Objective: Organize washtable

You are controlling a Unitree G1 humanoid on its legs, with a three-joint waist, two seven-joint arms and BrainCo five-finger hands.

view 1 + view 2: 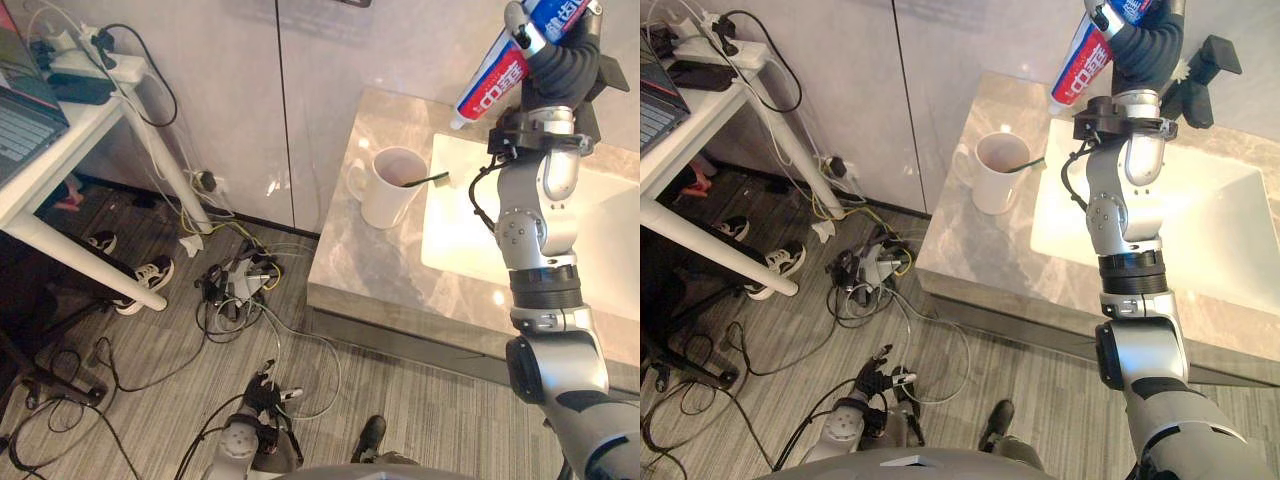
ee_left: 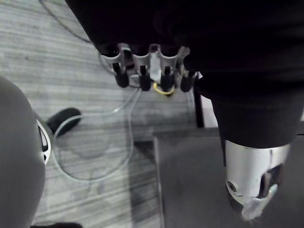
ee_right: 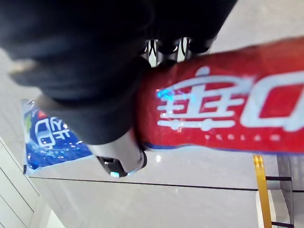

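My right hand (image 1: pixel 562 45) is raised high over the back of the washtable and is shut on a red, white and blue toothpaste tube (image 1: pixel 494 82). The tube's cap end points down-left toward a white mug (image 1: pixel 389 186). In the right wrist view the thumb (image 3: pixel 118 159) wraps round the tube (image 3: pixel 228 118). A dark-handled toothbrush (image 1: pixel 426 181) leans out of the mug toward the white sink (image 1: pixel 465 235). The mug stands on the grey marble counter (image 1: pixel 365 265), just left of the sink. My left hand (image 1: pixel 876 378) hangs low by the floor, fingers (image 2: pixel 151 71) relaxed and holding nothing.
A white desk (image 1: pixel 70 150) with a laptop and a power strip stands at the left. Tangled cables (image 1: pixel 235 285) and shoes (image 1: pixel 145 280) lie on the floor between desk and counter. A black faucet sits behind the sink.
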